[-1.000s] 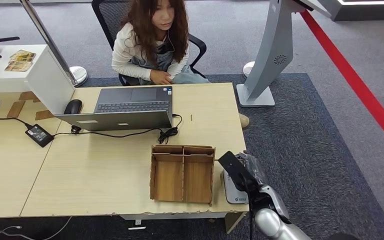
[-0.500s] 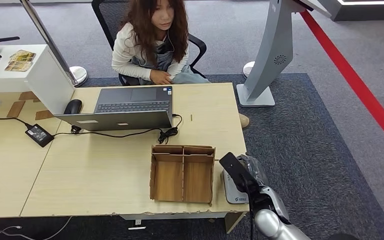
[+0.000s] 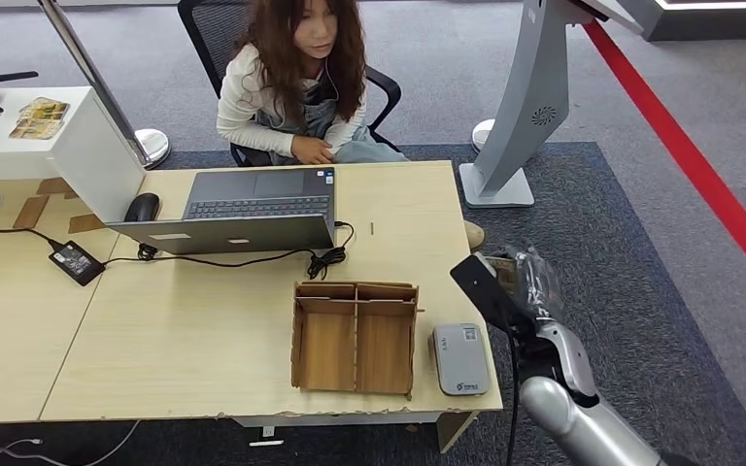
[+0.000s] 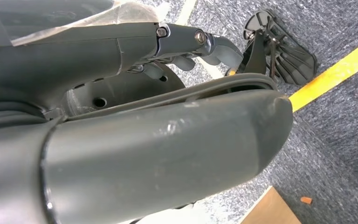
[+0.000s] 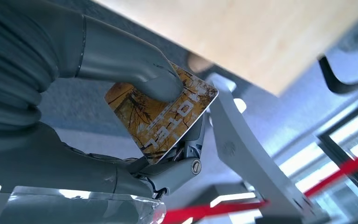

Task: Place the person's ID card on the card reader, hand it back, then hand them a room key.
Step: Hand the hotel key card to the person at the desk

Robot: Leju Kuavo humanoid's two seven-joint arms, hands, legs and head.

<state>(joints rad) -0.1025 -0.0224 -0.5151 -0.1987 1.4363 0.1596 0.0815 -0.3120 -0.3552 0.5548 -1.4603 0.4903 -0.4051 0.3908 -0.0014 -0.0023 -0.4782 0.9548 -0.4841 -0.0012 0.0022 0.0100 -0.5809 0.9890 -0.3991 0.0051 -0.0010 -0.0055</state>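
- While the right hand (image 3: 517, 282) hangs off the tabletop's right edge, over the carpet, it pinches a hotel key card (image 5: 162, 118): thumb (image 5: 154, 77) pressed on the printed face, dark fingers behind it.
- Key card is orange-yellow with a tree pattern and white "HOTEL" lettering, clear in the right wrist view; in the head view the hand and its clear wrap mostly hide it.
- Card reader (image 3: 460, 358): grey slab lying flat near the tabletop's (image 3: 185, 340) front right corner, just right of the wooden box; nothing on top of it, right hand well clear of it.
- Wooden box (image 3: 355, 336): open-top, split by dividers into compartments, near the front edge, between tabletop centre and reader.
- Laptop (image 3: 238, 210) open at the far side of the tabletop, screen tipped well back toward the robot; mouse (image 3: 141, 206) just beside its left side.
- Black cable (image 3: 325, 257) runs along the laptop's near edge, bundled near its right corner; power brick (image 3: 77, 261) lies on the adjoining tabletop to the left.
- Person (image 3: 296, 83) sits in a black chair at the far edge, behind the laptop, one hand in the lap.
- Grey kiosk stand (image 3: 525, 107) on the floor beyond the tabletop's far right corner; red barrier belt (image 3: 699, 170) runs diagonally on the right.
- Left hand (image 4: 121, 116): in the left wrist view, thumb and dark fingers seen close-up over carpet with a yellow line; can't tell if it's spread or curled, nothing visibly held.
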